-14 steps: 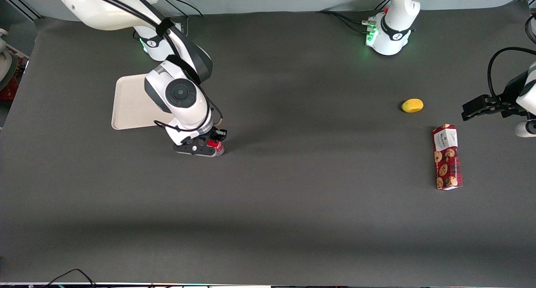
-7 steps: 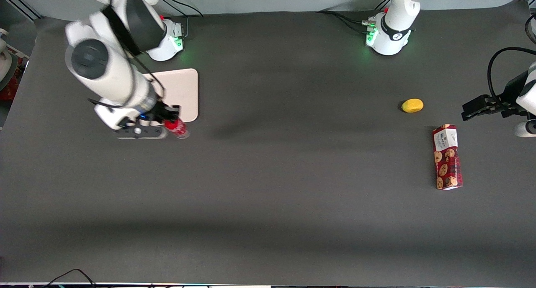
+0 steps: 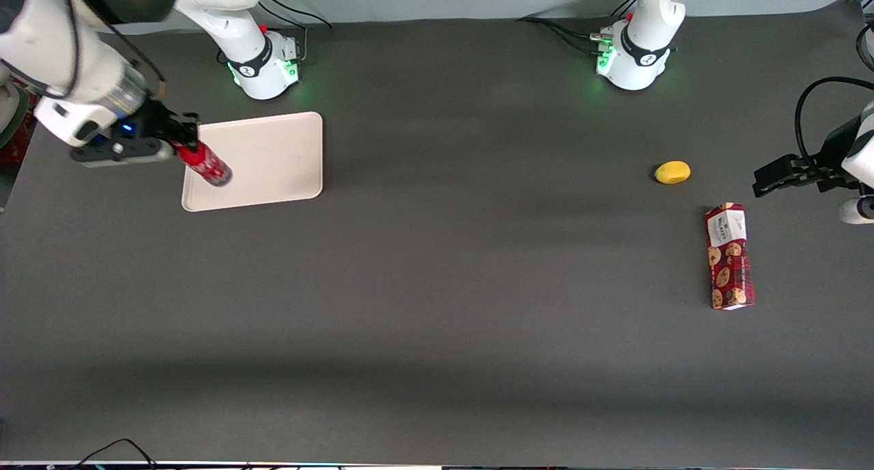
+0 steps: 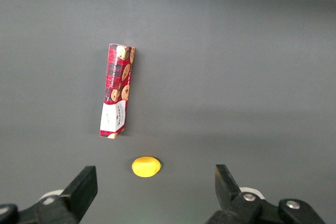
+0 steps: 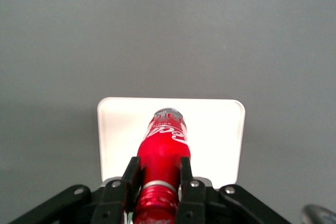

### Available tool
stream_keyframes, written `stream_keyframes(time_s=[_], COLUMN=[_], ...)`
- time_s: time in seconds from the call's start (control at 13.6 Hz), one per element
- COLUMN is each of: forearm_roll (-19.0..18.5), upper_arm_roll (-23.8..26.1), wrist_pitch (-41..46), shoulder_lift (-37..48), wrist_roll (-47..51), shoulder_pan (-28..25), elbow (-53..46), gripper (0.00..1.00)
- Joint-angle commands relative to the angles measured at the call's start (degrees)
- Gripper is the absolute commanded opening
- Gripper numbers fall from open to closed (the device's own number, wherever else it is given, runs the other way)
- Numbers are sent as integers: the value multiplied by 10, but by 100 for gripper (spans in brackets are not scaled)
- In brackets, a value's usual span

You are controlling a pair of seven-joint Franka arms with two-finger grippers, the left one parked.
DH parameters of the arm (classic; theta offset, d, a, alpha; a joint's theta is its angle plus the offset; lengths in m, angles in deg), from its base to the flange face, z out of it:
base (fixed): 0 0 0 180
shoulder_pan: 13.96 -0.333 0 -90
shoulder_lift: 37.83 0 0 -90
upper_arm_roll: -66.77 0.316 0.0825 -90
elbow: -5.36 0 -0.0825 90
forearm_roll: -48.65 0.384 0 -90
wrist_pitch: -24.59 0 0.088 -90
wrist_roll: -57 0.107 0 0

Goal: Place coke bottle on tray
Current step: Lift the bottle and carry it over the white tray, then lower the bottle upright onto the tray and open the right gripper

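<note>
My right gripper [image 3: 179, 142] is shut on the coke bottle [image 3: 205, 163], a slim red bottle with white lettering, gripped just below its red cap. It holds the bottle in the air, tilted, over the edge of the cream-beige tray [image 3: 273, 157] that lies toward the working arm's end of the table. In the right wrist view the bottle [image 5: 164, 150] sits between the two black fingers [image 5: 130, 176] of the gripper [image 5: 157, 174], its clear base pointing down at the tray [image 5: 220, 129] below.
A yellow lemon-like object [image 3: 672, 172] and a red cookie box [image 3: 729, 256] lie toward the parked arm's end of the table; both also show in the left wrist view, the lemon-like object [image 4: 146, 166] and the box [image 4: 117, 91]. The working arm's base [image 3: 263, 63] stands just past the tray.
The gripper lifted the bottle off the table and carried it toward the working arm's end and away from the front camera. It now hangs higher, over the tray's edge.
</note>
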Motion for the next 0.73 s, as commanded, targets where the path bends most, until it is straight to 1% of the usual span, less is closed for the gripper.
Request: stream_keyframes(time_s=[0.0, 0.07, 0.15, 0.37, 0.44, 0.66], forearm_roll=[-22, -52, -61, -67, -72, -73], upper_arm_roll=[-58, -80, -120, -191, -203, -205], wrist_pitch=[-17, -24, -39, -143, -174, -240], shoulder_lift=[82, 90, 92, 91, 88, 82], wrist_roll=[-106, -119, -128, -200, -201, -195], shoulder_pan=[1, 0, -2, 2, 2, 3], elbow=[94, 115, 139, 229, 254, 315], gripper=[0, 0, 0, 0, 0, 0])
